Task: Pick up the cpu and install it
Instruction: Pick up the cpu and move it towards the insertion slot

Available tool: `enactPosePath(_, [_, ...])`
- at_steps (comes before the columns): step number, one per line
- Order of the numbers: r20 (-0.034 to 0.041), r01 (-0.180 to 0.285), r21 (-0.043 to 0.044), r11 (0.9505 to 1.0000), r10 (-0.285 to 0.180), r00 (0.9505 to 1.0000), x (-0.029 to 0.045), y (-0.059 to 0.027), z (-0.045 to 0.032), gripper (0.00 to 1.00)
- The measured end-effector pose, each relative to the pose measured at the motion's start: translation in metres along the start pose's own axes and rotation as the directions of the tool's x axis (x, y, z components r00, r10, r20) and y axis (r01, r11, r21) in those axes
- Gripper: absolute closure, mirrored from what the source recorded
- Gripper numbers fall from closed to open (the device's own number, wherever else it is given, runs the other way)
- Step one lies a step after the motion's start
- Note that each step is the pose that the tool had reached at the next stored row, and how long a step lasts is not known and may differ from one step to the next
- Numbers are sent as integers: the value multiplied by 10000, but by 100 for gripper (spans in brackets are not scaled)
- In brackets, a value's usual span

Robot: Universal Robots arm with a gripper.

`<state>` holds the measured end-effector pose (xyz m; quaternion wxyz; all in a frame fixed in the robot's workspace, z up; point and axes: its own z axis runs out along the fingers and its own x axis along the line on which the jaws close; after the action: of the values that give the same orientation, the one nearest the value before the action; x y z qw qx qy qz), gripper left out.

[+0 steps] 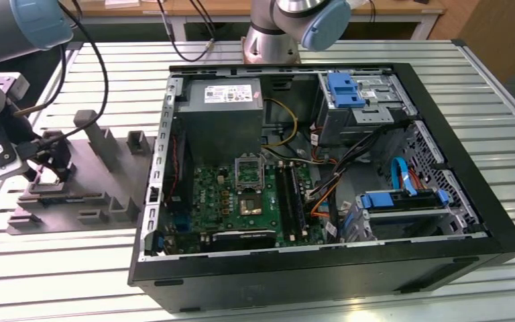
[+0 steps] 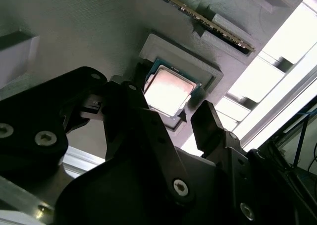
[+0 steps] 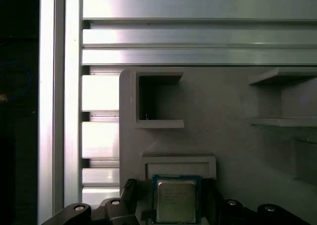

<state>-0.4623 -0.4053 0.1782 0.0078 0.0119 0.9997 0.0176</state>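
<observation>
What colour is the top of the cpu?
Pale silvery-beige; the cpu shows best in the second wrist view.

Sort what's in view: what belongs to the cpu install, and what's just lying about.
Job in hand:
cpu, seated in its tray
gripper, open, astride the cpu
motherboard

Lying about:
power supply
drive bay
cables
table
</observation>
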Motion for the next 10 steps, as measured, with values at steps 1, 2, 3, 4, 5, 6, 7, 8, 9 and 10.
enactPosePath(1, [1,0,-1,10000,0,10000,0,0,1,37])
enactPosePath(2, [2,0,-1,10000,0,10000,0,0,1,37])
enactPosePath(3, [2,0,-1,10000,0,10000,0,0,1,37])
enactPosePath(4, [2,0,-1,10000,0,10000,0,0,1,37])
enactPosePath(5, [1,0,-1,10000,0,10000,0,0,1,37])
enactPosePath(6, [2,0,-1,10000,0,10000,0,0,2,38])
enactPosePath(7, [2,0,-1,10000,0,10000,-1,0,2,38])
enactPosePath(8, [3,-1,-2,10000,1,10000,-2,0,3,38])
enactPosePath(9, [4,-3,0,10000,3,10000,-2,0,3,45])
enactPosePath(10, [4,-5,5,10000,5,10000,-4,0,3,45])
